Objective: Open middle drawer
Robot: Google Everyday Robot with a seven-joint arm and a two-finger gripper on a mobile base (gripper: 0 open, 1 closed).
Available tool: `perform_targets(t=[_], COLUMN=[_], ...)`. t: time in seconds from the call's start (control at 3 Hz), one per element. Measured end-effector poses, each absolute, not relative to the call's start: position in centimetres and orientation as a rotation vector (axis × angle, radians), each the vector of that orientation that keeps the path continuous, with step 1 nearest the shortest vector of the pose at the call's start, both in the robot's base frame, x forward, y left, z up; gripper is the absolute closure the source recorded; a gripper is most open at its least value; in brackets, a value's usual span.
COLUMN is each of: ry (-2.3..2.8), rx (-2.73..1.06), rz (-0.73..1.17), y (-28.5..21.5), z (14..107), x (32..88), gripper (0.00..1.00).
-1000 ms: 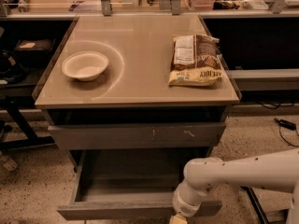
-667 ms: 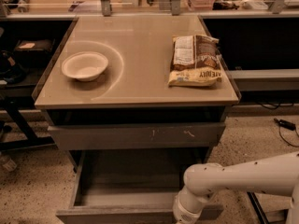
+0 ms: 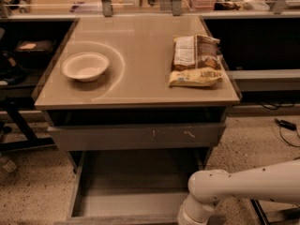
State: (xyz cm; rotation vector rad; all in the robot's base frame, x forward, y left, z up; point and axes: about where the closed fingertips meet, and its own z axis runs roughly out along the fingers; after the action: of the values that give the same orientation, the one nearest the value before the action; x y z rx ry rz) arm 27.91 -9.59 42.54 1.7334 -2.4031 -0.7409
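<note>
The middle drawer point(image 3: 133, 198) stands pulled out toward me under the table, and its shallow grey tray interior shows. Only the top edge of its front shows, along the bottom of the view. Above it is the shut grey drawer front with white scratch marks point(image 3: 136, 136). My white arm point(image 3: 220, 186) reaches in from the right, and its wrist sits over the drawer's front right corner. The gripper is below the bottom edge of the view, at the drawer's front, so it is out of sight.
On the tan tabletop point(image 3: 140, 50) sit a white bowl point(image 3: 85, 65) at the left and a snack bag point(image 3: 196, 60) at the right. Dark shelving flanks the table on both sides. A cable point(image 3: 286, 124) lies on the speckled floor at the right.
The middle drawer has slid further out toward me. My arm's wrist has moved down toward the bottom edge, and the gripper has dropped out of the view.
</note>
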Motion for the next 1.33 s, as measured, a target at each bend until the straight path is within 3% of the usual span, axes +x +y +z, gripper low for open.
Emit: perform_targets(t=[1.33], ry=[-2.390], rx=[1.515], rz=[-0.806], y=[-13.0], z=[46.2], x=[20.0], gripper=[0.00])
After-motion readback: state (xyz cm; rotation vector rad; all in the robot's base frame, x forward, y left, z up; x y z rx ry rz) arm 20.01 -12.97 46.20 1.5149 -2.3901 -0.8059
